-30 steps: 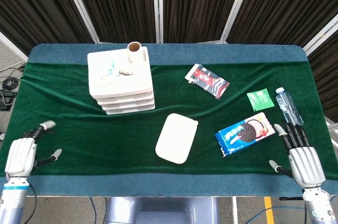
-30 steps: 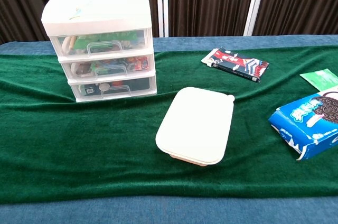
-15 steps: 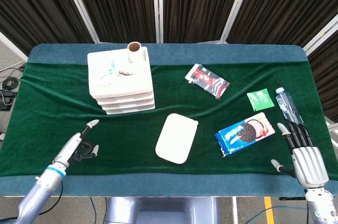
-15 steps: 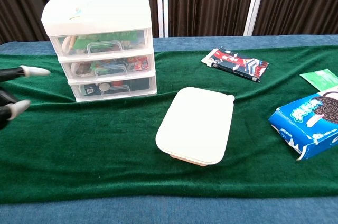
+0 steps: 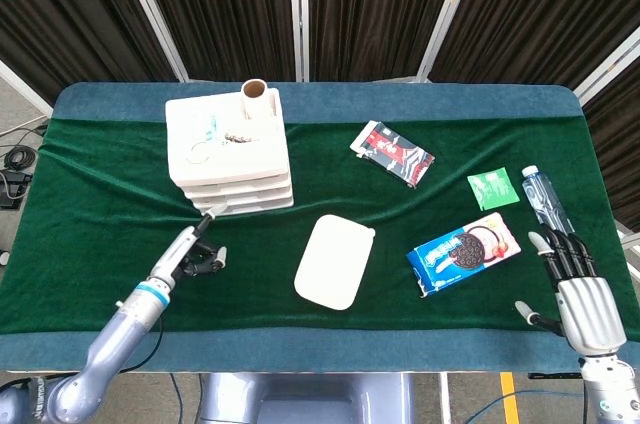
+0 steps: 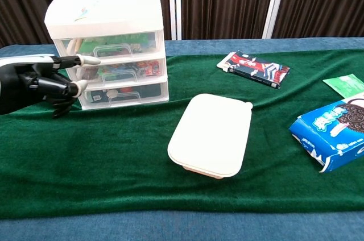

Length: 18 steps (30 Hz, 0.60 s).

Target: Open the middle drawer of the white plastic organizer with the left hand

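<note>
The white plastic organizer (image 5: pixel 229 152) (image 6: pixel 111 42) stands at the back left of the green cloth, with three stacked drawers, all closed. Its middle drawer (image 6: pixel 116 71) has a clear front with a handle and colourful contents. My left hand (image 5: pixel 190 254) (image 6: pixel 42 82) hovers just in front of the organizer's left side, holding nothing; one finger points at the drawer fronts and the others curl loosely. My right hand (image 5: pixel 578 294) hovers over the table's front right corner, fingers spread, empty.
A cardboard tube (image 5: pixel 255 99) stands on the organizer's top. A white lidded container (image 5: pixel 335 261) (image 6: pixel 212 134) lies mid-table. A blue cookie box (image 5: pixel 464 252) (image 6: pixel 335 132), dark snack packet (image 5: pixel 392 154) (image 6: pixel 253 69), green sachet (image 5: pixel 493 188) and water bottle (image 5: pixel 546 202) lie to the right.
My left hand has moved from the table's front left corner forward and rightward to the organizer's front. The right hand has barely shifted.
</note>
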Each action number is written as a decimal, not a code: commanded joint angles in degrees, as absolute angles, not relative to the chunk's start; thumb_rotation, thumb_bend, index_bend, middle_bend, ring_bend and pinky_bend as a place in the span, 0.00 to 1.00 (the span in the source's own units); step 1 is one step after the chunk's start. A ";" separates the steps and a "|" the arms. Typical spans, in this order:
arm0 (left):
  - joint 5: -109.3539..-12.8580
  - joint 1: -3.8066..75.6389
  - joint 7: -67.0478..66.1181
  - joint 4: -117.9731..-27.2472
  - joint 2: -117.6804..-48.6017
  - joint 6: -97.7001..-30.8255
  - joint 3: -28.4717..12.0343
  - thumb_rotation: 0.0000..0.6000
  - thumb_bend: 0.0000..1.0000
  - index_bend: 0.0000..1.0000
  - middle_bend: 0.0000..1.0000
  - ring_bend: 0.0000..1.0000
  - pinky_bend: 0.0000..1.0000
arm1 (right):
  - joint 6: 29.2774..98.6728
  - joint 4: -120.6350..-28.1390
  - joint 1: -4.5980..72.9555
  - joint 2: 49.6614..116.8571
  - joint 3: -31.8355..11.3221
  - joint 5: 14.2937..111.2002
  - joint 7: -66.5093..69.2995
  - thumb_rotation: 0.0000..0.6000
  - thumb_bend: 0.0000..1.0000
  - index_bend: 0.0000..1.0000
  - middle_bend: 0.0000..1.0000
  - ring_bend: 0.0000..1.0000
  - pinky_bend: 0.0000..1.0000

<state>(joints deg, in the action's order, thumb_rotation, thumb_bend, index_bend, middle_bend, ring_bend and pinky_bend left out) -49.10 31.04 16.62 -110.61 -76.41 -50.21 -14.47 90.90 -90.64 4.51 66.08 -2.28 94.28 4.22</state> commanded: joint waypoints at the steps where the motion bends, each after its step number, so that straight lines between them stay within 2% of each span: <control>1: -45.22 33.36 14.06 -109.72 -78.67 -51.35 -15.71 1.00 0.64 0.00 0.93 0.80 0.74 | 90.96 -90.66 4.49 65.94 -2.32 94.25 4.54 1.00 0.04 0.00 0.00 0.00 0.00; 18: -37.40 37.68 8.92 -106.69 -83.76 -54.63 -18.24 1.00 0.65 0.00 0.93 0.80 0.74 | 90.95 -90.34 4.54 65.61 -2.46 94.13 5.87 1.00 0.04 0.00 0.00 0.00 0.00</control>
